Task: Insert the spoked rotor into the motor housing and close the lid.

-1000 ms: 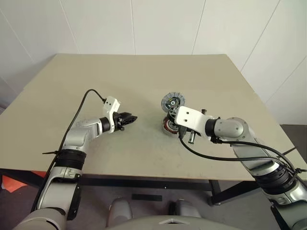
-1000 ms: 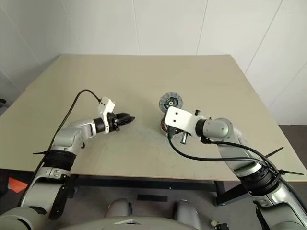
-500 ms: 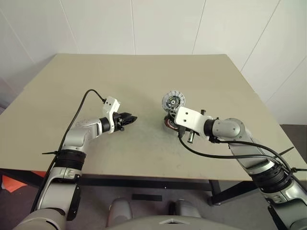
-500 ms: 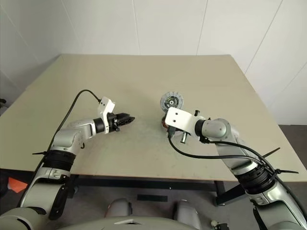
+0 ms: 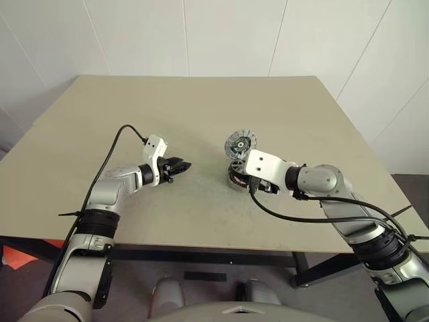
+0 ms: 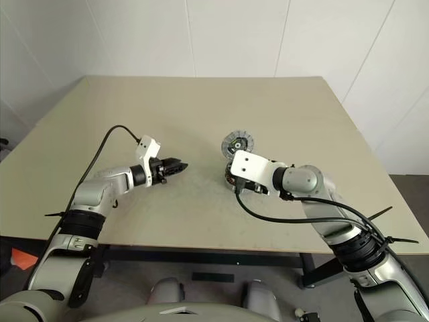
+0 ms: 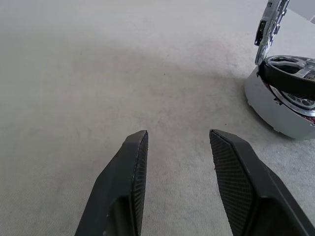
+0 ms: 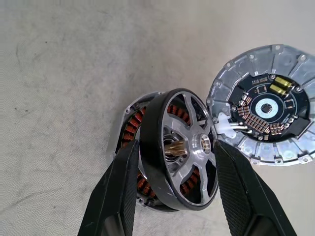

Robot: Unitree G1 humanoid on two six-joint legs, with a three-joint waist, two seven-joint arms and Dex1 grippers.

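Note:
The motor housing (image 8: 127, 132), a grey cup ringed with copper windings, sits on the table (image 5: 201, 107) right of centre. The spoked rotor (image 8: 189, 162), silver with a dark rim, rests tilted in the housing's mouth. My right gripper (image 8: 176, 143) is open, one finger on each side of the rotor, close to its rim. The lid (image 8: 266, 105) leans upright against the housing's far side, its face with yellow and black marks towards the gripper. My left gripper (image 5: 182, 166) hovers open and empty over bare table left of the housing (image 7: 275, 113).
A black cable (image 5: 124, 134) loops up from the left wrist, and another (image 5: 301, 218) trails from the right wrist along the forearm. The table's front edge (image 5: 201, 247) runs just below both arms. Bare tabletop lies between the two grippers.
The right gripper's fingers have spread apart around the rotor, and a dark part that stuck out under its white mount is no longer seen. The left arm has not moved.

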